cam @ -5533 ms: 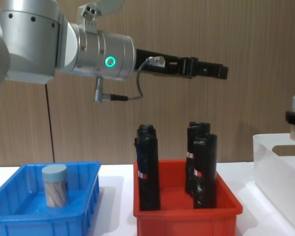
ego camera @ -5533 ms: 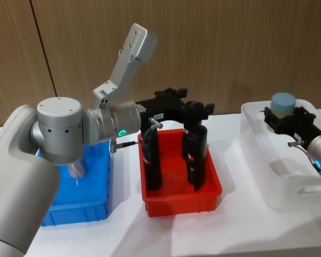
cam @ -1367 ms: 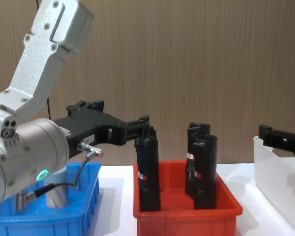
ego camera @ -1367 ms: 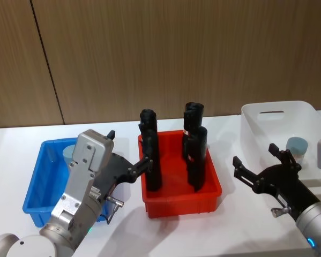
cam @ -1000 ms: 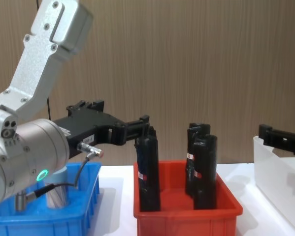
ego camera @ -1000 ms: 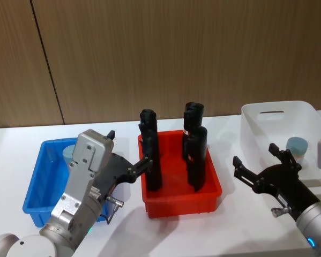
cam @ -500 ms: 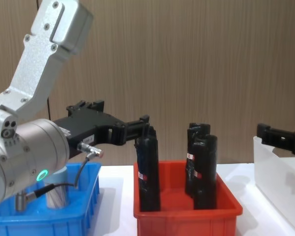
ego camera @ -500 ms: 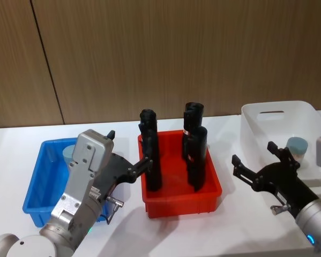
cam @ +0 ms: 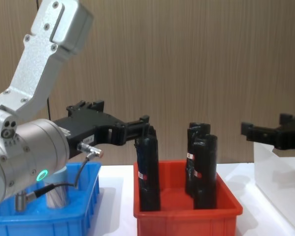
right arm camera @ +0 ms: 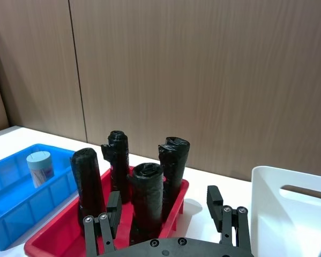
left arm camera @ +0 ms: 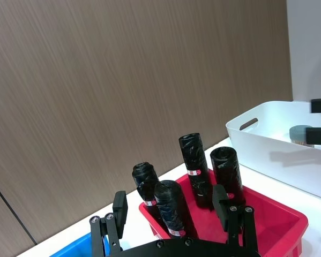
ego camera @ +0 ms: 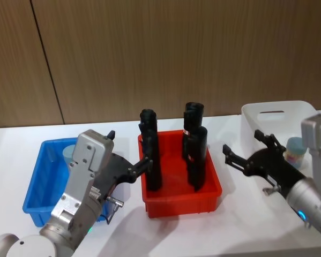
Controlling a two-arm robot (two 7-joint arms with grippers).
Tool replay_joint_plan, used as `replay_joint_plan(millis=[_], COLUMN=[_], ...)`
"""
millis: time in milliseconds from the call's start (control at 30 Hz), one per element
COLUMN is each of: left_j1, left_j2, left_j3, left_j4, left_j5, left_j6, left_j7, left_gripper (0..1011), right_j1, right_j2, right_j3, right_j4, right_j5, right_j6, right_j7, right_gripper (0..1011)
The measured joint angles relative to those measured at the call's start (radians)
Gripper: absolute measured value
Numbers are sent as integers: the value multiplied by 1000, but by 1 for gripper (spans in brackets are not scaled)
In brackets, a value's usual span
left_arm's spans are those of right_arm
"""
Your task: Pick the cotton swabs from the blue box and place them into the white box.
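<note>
One cotton swab jar point(ego camera: 69, 152) with a pale blue lid stands at the back of the blue box point(ego camera: 39, 187); it also shows in the right wrist view as the jar point(right arm camera: 40, 168). A second swab jar point(ego camera: 295, 145) sits inside the white box point(ego camera: 278, 115). My left gripper point(ego camera: 129, 149) hangs open and empty between the blue box and the red bin. My right gripper point(ego camera: 243, 142) is open and empty too, in the air between the red bin and the white box. In the chest view the right gripper point(cam: 265, 125) hovers left of the white box point(cam: 280, 182).
A red bin point(ego camera: 179, 195) in the middle holds four tall black wrapped cylinders point(ego camera: 151, 155). A wood-panelled wall runs behind the white table point(ego camera: 240, 225). The left arm's body point(cam: 29, 147) partly hides the jar in the blue box point(cam: 90, 206).
My right gripper has moved left, away from the white box toward the red bin, still open. The left arm has moved too; the jar in the blue box has not moved.
</note>
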Motion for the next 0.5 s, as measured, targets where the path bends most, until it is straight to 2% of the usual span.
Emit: replay_joint_plan(millis=[100,200,233,267,433,500], left_j1=[0,0,0,0,0,0], left_j2=[0,0,0,0,0,0], left_j3=[0,0,0,0,0,0], left_j4=[0,0,0,0,0,0], left_j5=[0,0,0,0,0,0], left_j6=[0,0,0,0,0,0], left_j7=[0,0,0,0,0,0], left_gripper=[1004,1004,1004,1004,1004,1004], right_j1=[58,92,120,120,225,249], right_j2=[-15,-23,-30,-30,-56,-61], right_j3=[1,2,2,2,3,3], right_j4=[75,122,161,161,311,346], right_j5=[-3,-4,-4,-4,-6,-6], right_j6=[-3,-7,-10,-10,-28,-34], right_j7=[48,76,96,96,182,202], right_gripper=[1002,1002,1002,1002,1002,1002])
